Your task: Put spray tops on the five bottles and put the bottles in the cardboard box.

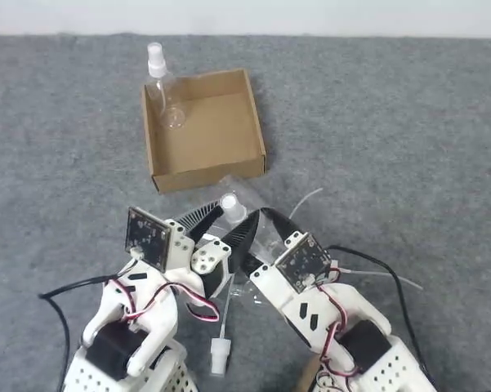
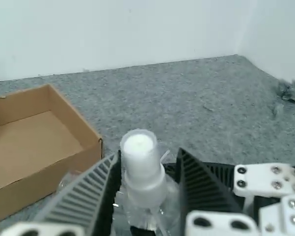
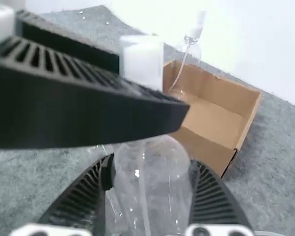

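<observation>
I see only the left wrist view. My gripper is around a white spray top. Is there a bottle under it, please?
Observer: Yes, the right gripper holds a clear bottle just under that spray top.
Operator: Is some bottle already in the box?
Observer: One capped bottle stands in a far corner of the cardboard box.
Operator: Are other tops left?
Observer: One loose top lies on the carpet, nearer the robot than the clear bottle.

grey carpet (image 1: 408, 122), plain white wall (image 2: 113, 29) behind
</observation>
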Tool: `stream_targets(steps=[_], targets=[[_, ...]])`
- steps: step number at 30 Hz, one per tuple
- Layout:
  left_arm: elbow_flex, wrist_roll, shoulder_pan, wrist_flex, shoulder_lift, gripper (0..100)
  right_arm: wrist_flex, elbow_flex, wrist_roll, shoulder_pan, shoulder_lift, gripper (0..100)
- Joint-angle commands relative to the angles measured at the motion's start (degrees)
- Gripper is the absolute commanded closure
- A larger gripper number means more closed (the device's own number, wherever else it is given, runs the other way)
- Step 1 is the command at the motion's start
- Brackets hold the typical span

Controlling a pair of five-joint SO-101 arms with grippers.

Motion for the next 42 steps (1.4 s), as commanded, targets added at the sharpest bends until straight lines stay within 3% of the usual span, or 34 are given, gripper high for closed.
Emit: stream_targets(steps=[1,5,14,27,33,42], targets=[[-0.84,-0.26,-0.35,0.35,-0.62,83,-1.45,-1.05,-0.70,0.75,-1.19,91.8],[-1.10,-0.35,-0.35,0.35,-0.62,82,-1.45,-1.05,-0.70,0.75,-1.19,91.8],[-3.56,-0.09,-4.48,5.63,-0.62,69,-1.27,-0.97,-0.70,0.75,-1.19,91.7],[-5.14,-0.18,-10.11,5.89,-0.62,68,-0.84,-0.70,-0.70,0.92,-1.19,91.7],[-9.01,-0.53,-10.20,6.59,-0.62,68,-1.45,0.62,-0.79,4.26,-1.19,91.7],[-11.47,-0.53,-19.34,8.09,-0.62,68,-1.36,0.62,-0.79,6.20,-1.19,91.7]])
